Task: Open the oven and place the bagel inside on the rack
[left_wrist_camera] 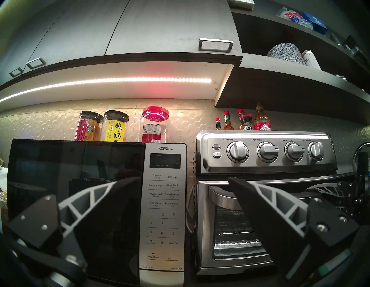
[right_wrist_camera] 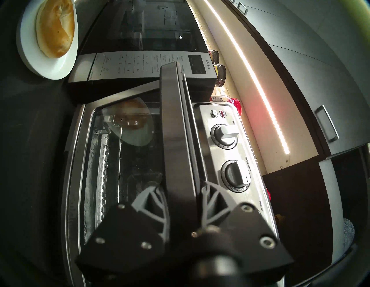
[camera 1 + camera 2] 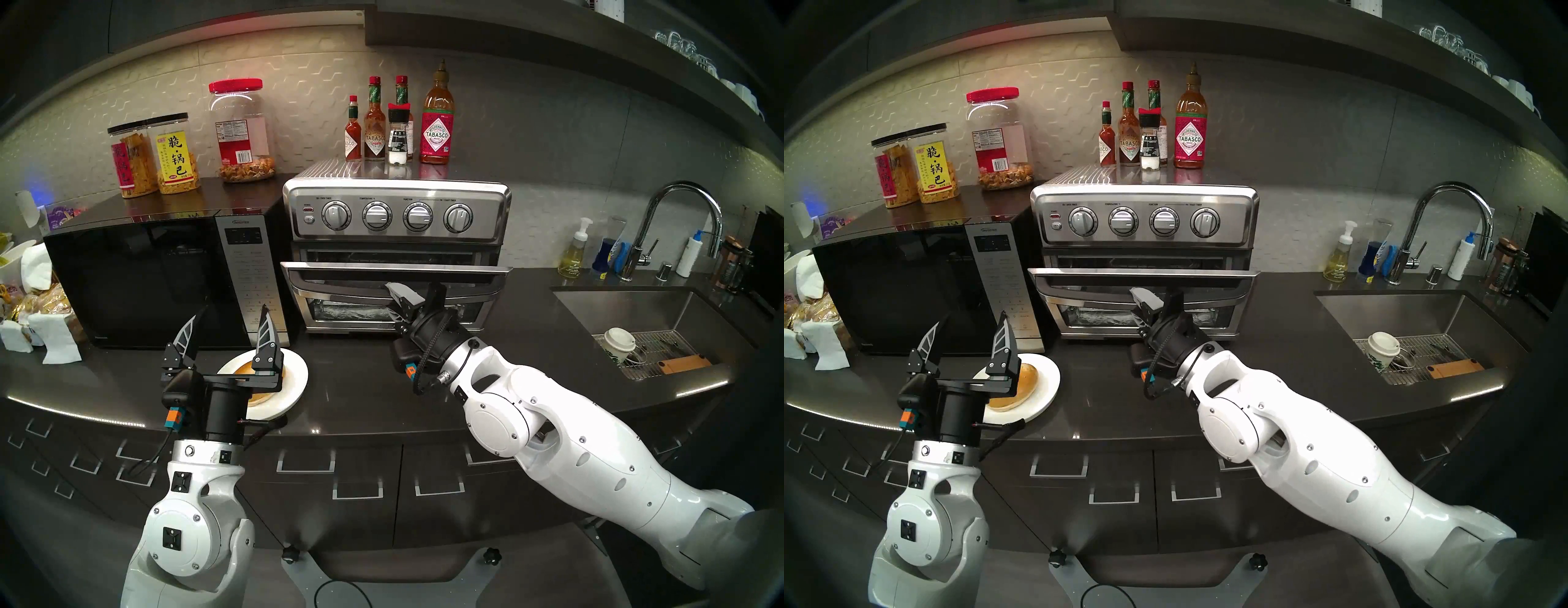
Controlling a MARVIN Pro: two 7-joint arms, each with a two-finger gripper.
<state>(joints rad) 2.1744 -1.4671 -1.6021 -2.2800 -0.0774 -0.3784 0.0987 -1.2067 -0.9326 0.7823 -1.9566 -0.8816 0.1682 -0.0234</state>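
Note:
The stainless oven [image 3: 394,212] [image 3: 1144,220] stands on the counter beside the microwave, its glass door tipped partly outward at the top. My right gripper [image 3: 409,293] [image 2: 181,186] is shut on the door's bar handle [image 2: 176,130]. Through the glass the wire rack [image 1: 232,222] shows dimly. The golden-brown bagel [image 3: 1023,378] [image 2: 55,30] lies on a white plate [image 3: 1047,382] near the counter's front edge. My left gripper [image 3: 234,314] [image 1: 184,180] hovers open just above and in front of the plate, holding nothing and pointing at the microwave.
A black-fronted microwave [image 3: 148,280] sits left of the oven with snack jars [image 3: 174,157] on top. Sauce bottles [image 3: 437,123] stand on the oven. A sink [image 3: 645,322] with a faucet and a paper cup lies to the right. Bags and napkins crowd the far left.

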